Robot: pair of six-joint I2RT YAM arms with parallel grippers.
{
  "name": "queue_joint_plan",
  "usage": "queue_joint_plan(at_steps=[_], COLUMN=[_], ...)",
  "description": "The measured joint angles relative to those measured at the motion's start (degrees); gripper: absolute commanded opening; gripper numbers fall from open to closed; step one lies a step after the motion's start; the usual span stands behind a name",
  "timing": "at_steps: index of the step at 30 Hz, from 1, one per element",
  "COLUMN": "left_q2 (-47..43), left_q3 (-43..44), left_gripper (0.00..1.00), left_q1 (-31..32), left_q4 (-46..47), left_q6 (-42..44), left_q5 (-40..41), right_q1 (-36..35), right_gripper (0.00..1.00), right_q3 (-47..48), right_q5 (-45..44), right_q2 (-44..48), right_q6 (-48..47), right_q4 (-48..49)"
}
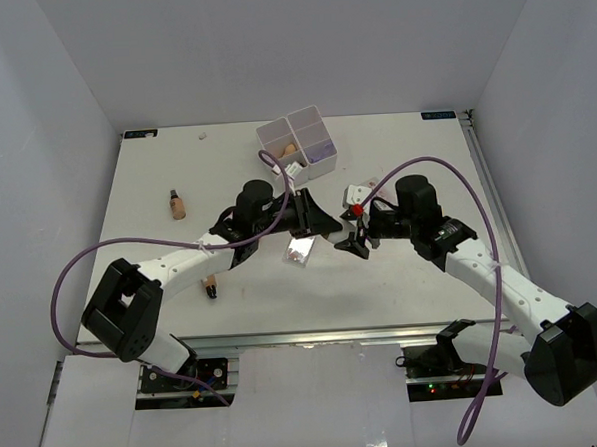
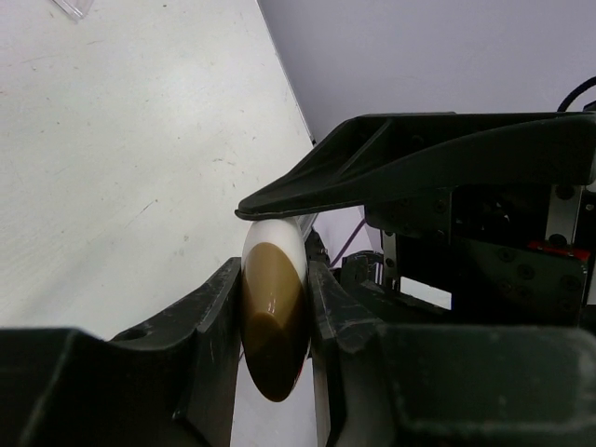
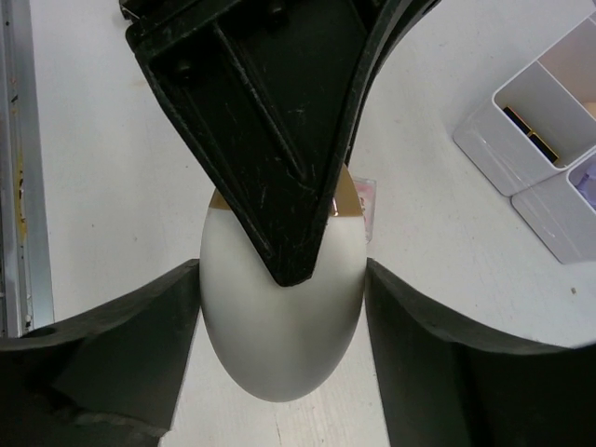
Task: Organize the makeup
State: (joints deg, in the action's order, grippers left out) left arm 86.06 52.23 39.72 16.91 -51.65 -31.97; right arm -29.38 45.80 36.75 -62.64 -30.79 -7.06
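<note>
Left fingers (image 2: 219, 335) pinch the brown end of a white-and-brown makeup egg (image 2: 275, 307); right fingers (image 3: 130, 354) flank its white end, grip unclear

White four-compartment box (image 1: 270, 128) near far edge, white table (image 1: 394, 138).

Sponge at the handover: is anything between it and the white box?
Only the right gripper, whose fingers flank the sponge on both sides while the left gripper pinches it. Beyond that, the right wrist view shows open table up to the box.
</note>
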Motion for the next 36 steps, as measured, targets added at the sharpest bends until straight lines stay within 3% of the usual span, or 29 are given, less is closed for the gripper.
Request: queue_joint_plan(at_steps=[8,14,18,26,36], left_q2=[0.0,0.0,2.2,15.6,34.6], left_q3=[1.8,7.2,16.9,39.9,58.0], left_gripper=[0.0,0.0,0.0,0.0,0.0], left_q1=[-0.1,-1.9,-3.0,-4.7,-8.4], left_q4=[-10.2,-20.6,-27.1,-33.2,-33.2], left_q6=[8.1,15.7,22.6,48.8,75.1], left_q5=[4.2,9.0,13.1,18.7,24.5], right_q1=[0.8,6.5,11.5,20.6,23.0], right_gripper=[0.9,0.9,0.9,0.9,0.9], right_q3=[-0.9,-0.9,-0.9,-0.9,-0.9], right_q5=[-3.1,-3.7,-2.0,7.0,10.9], right_q2=[2.5,3.1,3.4,7.3,10.3], right_q6=[-0.6,-0.7,1.1,2.5,2.1], right_q4=[0.2,-1.5,-2.5,-5.3,-7.9])
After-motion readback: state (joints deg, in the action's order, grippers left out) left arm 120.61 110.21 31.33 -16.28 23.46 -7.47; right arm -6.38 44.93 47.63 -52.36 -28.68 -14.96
